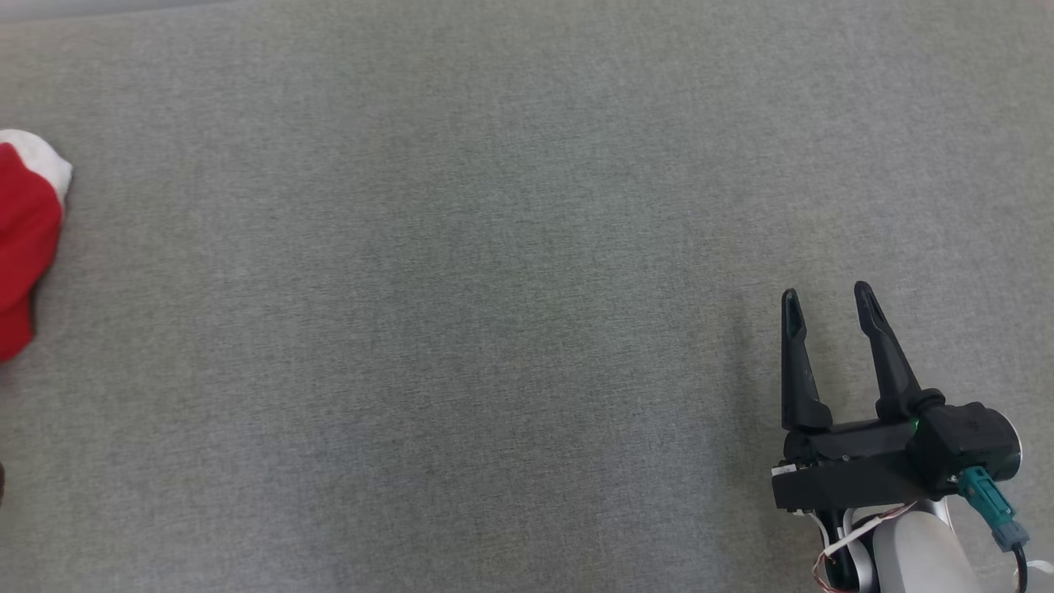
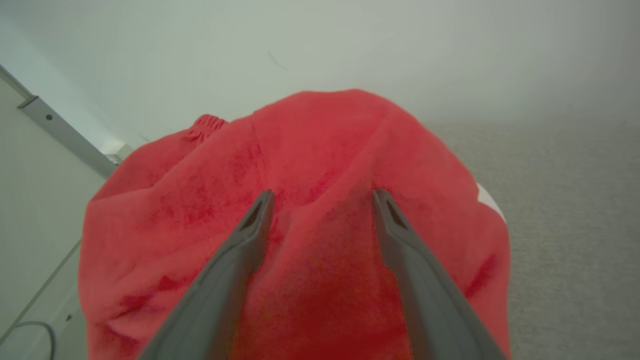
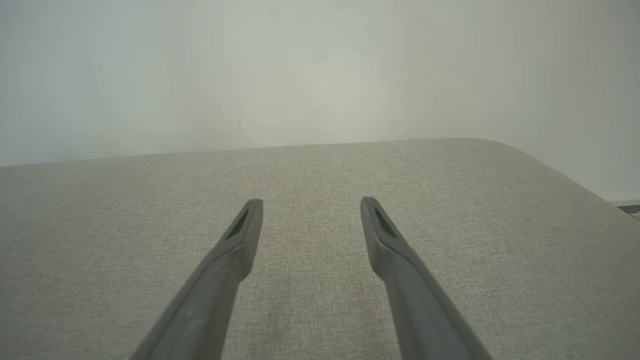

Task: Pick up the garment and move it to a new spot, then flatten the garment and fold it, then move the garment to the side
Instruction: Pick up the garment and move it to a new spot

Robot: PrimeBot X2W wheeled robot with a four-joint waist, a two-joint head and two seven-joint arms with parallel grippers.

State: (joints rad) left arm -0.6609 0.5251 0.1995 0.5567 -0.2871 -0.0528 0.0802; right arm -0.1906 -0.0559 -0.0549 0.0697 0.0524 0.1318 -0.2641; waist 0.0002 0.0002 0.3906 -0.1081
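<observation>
Two long dark fingers of the right gripper (image 1: 826, 291) rise near the right end of the near edge of a grey woven-fabric work surface (image 1: 494, 288). Its jaws are spread wide and hold nothing. From the right wrist view, this right gripper (image 3: 311, 201) hovers over bare grey weave, with the surface's rounded far corner (image 3: 500, 145) ahead to the right and a pale wall (image 3: 320, 75) behind it.

At the surface's left edge lies the red fleece garment (image 1: 25, 239), bunched into a soft mound with a white patch (image 1: 45, 156) at its far end. It is well apart from the right gripper and partly cut off by the picture's edge.

From the left wrist view, the left gripper (image 2: 324, 192) is right over the garment (image 2: 320, 140), jaws released and wide apart. Red fabric shows between the fingers but is not pinched. Whether the fingertips touch the fleece cannot be told. A ribbed cuff (image 2: 206, 123) shows at the mound's far left side, and grey surface (image 2: 565, 200) lies to its right.
</observation>
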